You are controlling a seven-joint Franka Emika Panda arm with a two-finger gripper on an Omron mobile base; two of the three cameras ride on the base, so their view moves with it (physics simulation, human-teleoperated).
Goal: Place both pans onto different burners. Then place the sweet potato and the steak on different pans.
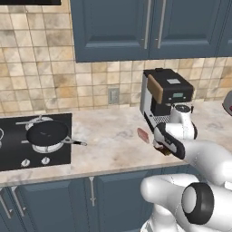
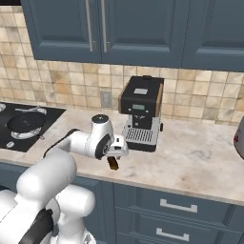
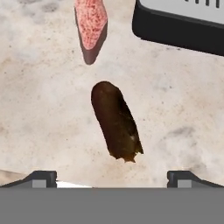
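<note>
Hovered wide open, the hand (image 3: pixel 112 177), directly over the sweet potato (image 3: pixel 116 127) on the tabletop (image 3: pixel 39 109); steak (image 3: pixel 90 22) just beyond, apart. One pan (image 1: pixel 46 132) sat on a burner.

Kitchen: cooktop (image 1: pixel 13 156), tiled wall (image 1: pixel 36 68), cabinets (image 1: pixel 136 27), coffee machine (image 1: pixel 165 95).

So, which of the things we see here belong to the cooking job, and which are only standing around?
Belong to the job:
- pan on a burner
- sweet potato on the counter, below the open claw
- steak beside it, apart

Only standing around:
- coffee machine
- wall socket
- cabinets
</note>
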